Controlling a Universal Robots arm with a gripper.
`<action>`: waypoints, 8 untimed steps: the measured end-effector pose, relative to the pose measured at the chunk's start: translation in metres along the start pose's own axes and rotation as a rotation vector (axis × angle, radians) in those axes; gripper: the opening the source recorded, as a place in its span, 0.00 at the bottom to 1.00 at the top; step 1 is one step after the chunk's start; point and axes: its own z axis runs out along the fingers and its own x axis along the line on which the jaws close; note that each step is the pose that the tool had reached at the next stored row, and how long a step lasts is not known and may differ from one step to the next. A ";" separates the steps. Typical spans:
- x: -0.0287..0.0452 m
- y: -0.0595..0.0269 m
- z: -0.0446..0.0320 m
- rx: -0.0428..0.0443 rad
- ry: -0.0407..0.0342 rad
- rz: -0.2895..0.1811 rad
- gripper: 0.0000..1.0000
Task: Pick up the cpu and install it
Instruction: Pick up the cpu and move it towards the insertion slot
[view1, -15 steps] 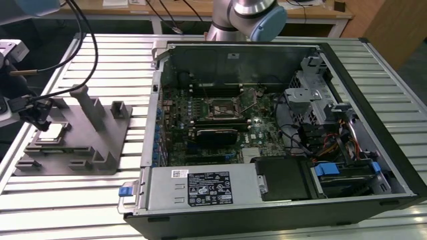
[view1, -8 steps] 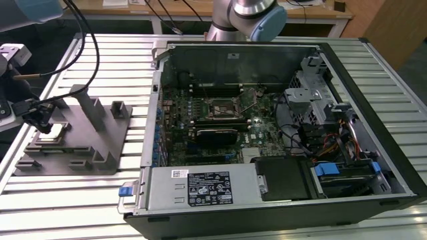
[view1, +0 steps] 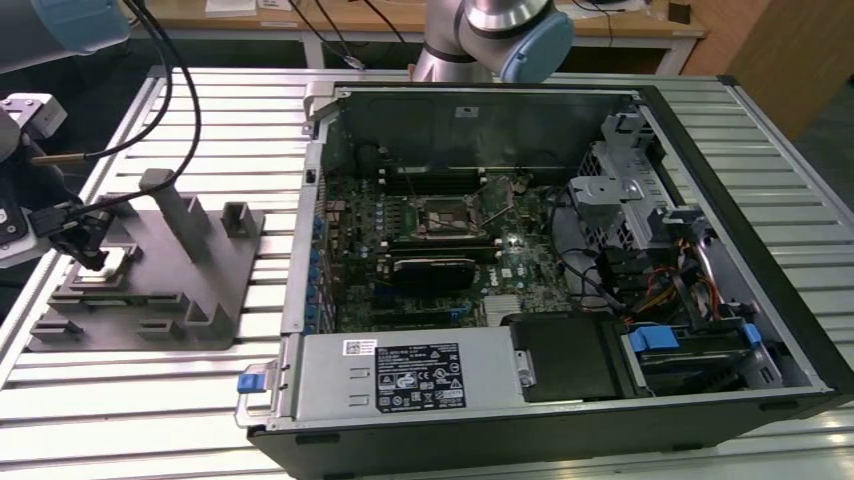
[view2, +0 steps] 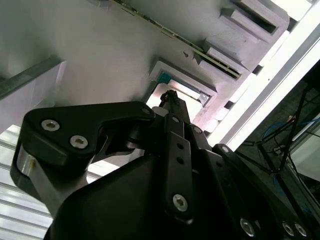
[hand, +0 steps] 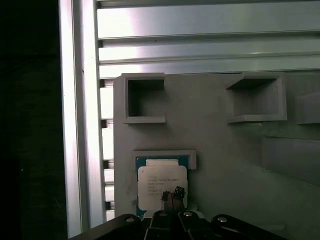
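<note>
"The cpu (view1: 120, 260), where was it from where you stood?"

"In the exterior view it lay flat in a shallow pocket of the grey fixture (view1: 174, 300), on that view's left. That was well apart from the open computer case (view1: 747, 180) and the socket (view1: 441, 218) on its board. The gripper (view1: 91, 258) hung right over it."

"Did it have hold of it?"

"No. In the second wrist view the gripper (view2: 169, 96) reached down towards the pale top of the cpu (view2: 189, 92). How far open it stood I couldn't make out, but it gripped nothing."

"And the first wrist view?"

"That was the plainest. The cpu (hand: 161, 182) sat square in its pocket, silvery top up, with a thin teal rim showing round it. The gripper (hand: 172, 194) was over one edge of that top, touching or just above, I couldn't say which."

"How would it handle, do you reckon?"

"Light, stiff and flat, I'd judge. The smooth metal top looked slippery. The underside is likely delicate, so I wouldn't let it tip or drop. The pocket walls stood close round it and left little room at the sides. I'd take it by two opposite edges, or flat on the top, and keep it level."
</note>
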 end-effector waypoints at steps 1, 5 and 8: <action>0.0000 0.0000 0.0000 -0.0002 0.0001 0.000 0.11; -0.0001 0.0000 0.0003 -0.0013 -0.0002 0.000 0.11; 0.0000 0.0000 0.0015 -0.0012 -0.0001 0.000 0.11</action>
